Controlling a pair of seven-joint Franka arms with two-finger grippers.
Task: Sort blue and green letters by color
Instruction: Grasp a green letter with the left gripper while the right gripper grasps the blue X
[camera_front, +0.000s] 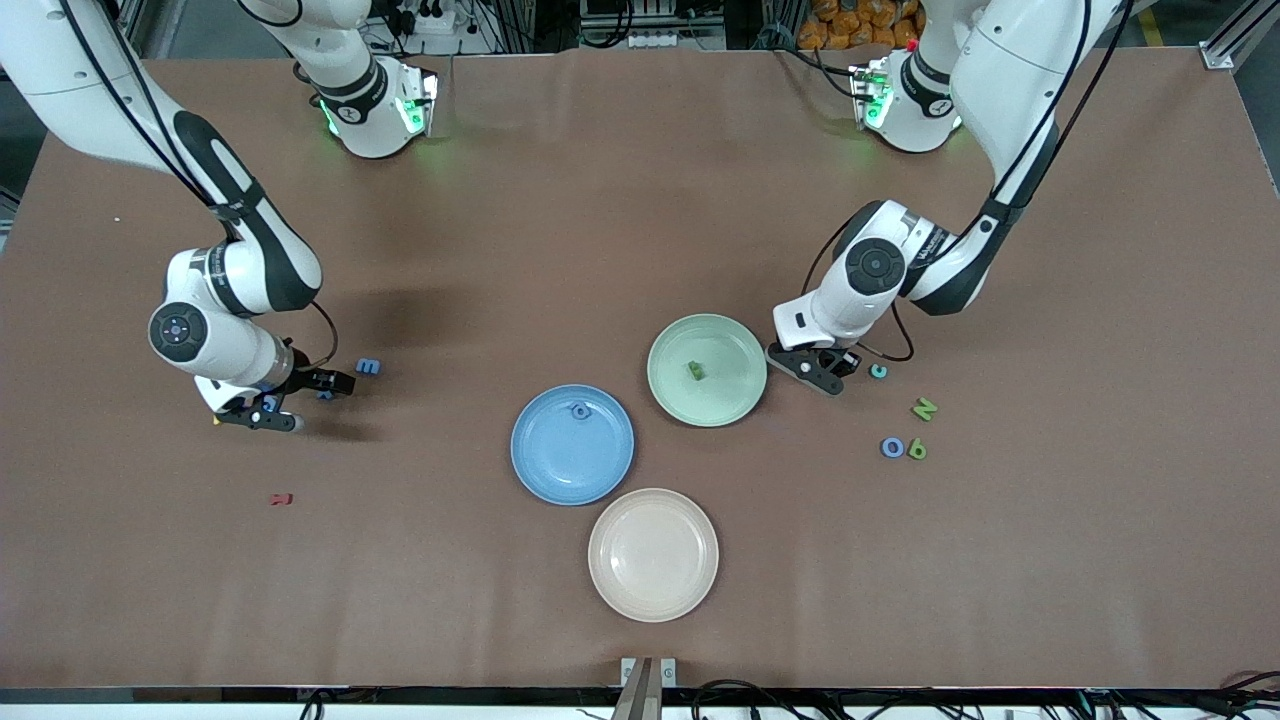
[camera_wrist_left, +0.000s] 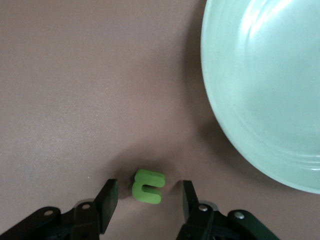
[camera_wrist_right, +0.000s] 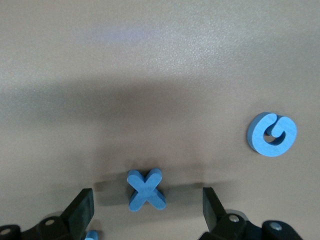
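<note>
My left gripper (camera_front: 820, 372) is low over the table beside the green plate (camera_front: 735, 340), open, with a leaf green letter (camera_wrist_left: 148, 186) lying between its fingers in the left wrist view (camera_wrist_left: 149, 190). My right gripper (camera_front: 300, 400) is low at the right arm's end, open around a blue X (camera_wrist_right: 146, 190). A round blue letter (camera_wrist_right: 272, 134) lies apart from the X. Another blue letter (camera_front: 368, 367) lies beside this gripper. The green plate holds one green letter (camera_front: 695, 371). The blue plate (camera_front: 560, 470) holds one blue letter (camera_front: 580, 409).
An empty beige plate (camera_front: 653, 554) sits nearest the front camera. A teal letter (camera_front: 878, 371), a green N (camera_front: 925, 408), a blue O (camera_front: 892, 447) and a green letter (camera_front: 917, 450) lie toward the left arm's end. A dark red letter (camera_front: 282, 498) lies near the right gripper.
</note>
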